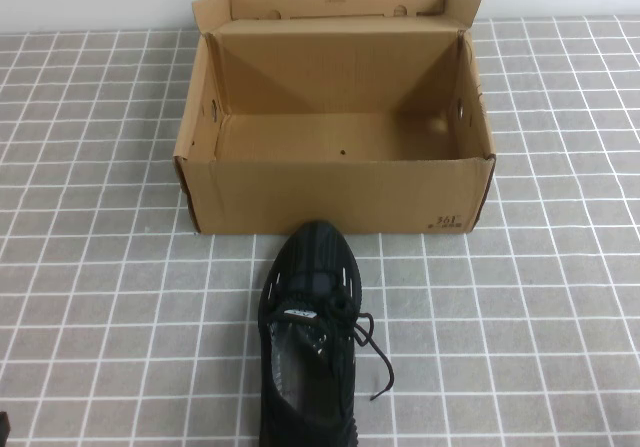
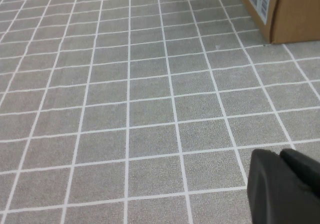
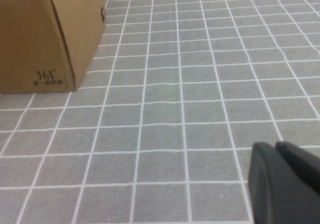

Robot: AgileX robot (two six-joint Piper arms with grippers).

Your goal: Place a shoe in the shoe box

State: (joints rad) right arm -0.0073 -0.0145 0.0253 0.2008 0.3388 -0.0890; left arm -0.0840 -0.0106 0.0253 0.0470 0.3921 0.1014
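A black knit shoe [image 1: 318, 262] with loose black laces lies on the tiled table, its toe pointing at the front wall of the shoe box [image 1: 340, 195] and close against it. The brown cardboard box stands open, its lid flap up at the back and nothing inside. My left gripper [image 2: 280, 155] hovers low over bare tiles, shut and holding nothing, with a corner of the shoe box [image 2: 297, 13] far ahead. My right gripper [image 3: 275, 147] is shut and holding nothing too, over tiles to the right of the shoe box [image 3: 35, 38]. The shoe shows in neither wrist view.
Grey tiles with white grid lines cover the table [image 1: 560, 297] on both sides of the shoe and box. A white wall rises behind the box. A small dark part [image 1: 3, 425] shows at the lower left edge of the high view.
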